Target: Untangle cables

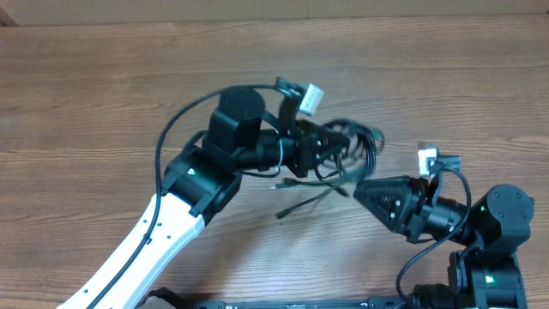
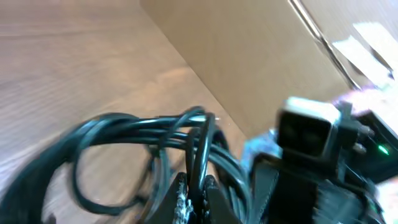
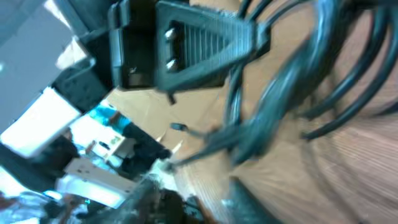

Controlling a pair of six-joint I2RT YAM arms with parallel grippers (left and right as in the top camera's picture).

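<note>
Across the overhead view runs a brown wood-grain bench [image 1: 86, 103]. From the lower left of the frame, the left arm's white link [image 1: 146, 240] slants up toward the middle, where its black joints turn right. Just right of centre is the left pincer [image 1: 333, 148], its jaws together and clamped on the thin black flexible cables [image 1: 360, 142]. They bunch into a looped bundle at its tip, in the middle right of the frame. A few loose strands [image 1: 309, 199] hang down-left from the bundle above the bench, and one ends in a small plug. In the left wrist view, the cable loops [image 2: 124, 130] fan out to the left from the shut fingers [image 2: 180, 199] at the bottom centre, with a tan cardboard wall [image 2: 249, 62] behind. Below and right of the bundle in the overhead view, the right pincer [image 1: 360, 190] points left, its tip just beside the hanging strands. Whether it touches them cannot be told. In the blurred right wrist view, its ribbed black upper finger [image 3: 199, 43] sits at the top and a dark lower finger [image 3: 249, 199] at the bottom. The jaws are apart, with cable strands [image 3: 280, 106] crossing the gap unclamped.
</note>
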